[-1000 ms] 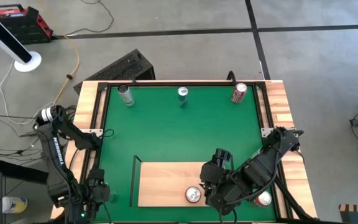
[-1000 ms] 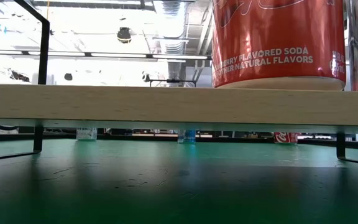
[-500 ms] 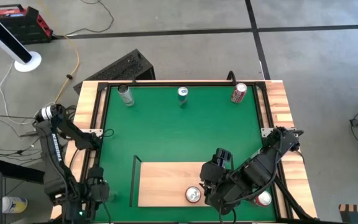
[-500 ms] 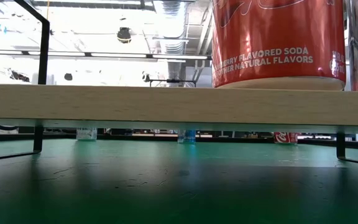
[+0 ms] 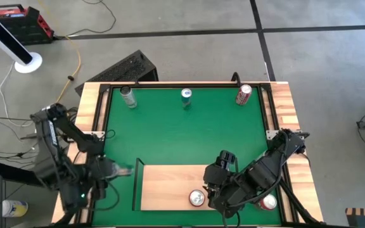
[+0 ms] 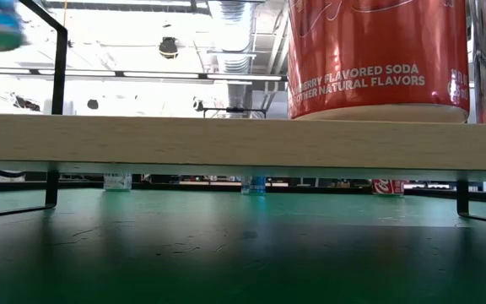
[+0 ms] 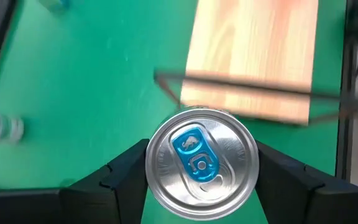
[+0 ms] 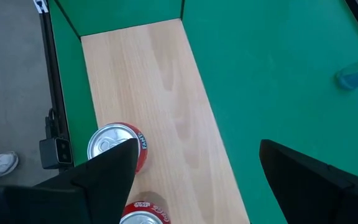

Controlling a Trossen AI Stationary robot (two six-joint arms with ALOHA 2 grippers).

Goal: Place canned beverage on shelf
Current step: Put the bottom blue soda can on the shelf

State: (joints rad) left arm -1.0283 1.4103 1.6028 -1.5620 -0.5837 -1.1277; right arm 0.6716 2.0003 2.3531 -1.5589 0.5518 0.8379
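From above, we see our left hand [image 5: 118, 171] at lower left carrying a can toward the shelf [image 5: 170, 187], where two red cans [image 5: 197, 198] already stand under our right hand [image 5: 213, 190]. The low view shows both red cans, one only partly, on the board. Our left wrist view shows fingers pinching the silver can [image 7: 201, 165]; the right wrist view shows fingers spread, holding nothing.

Black box [image 5: 124, 68] on floor beyond table; red toolbox [image 5: 19, 20] top-left; yellow cable [image 5: 76, 60] nearby.
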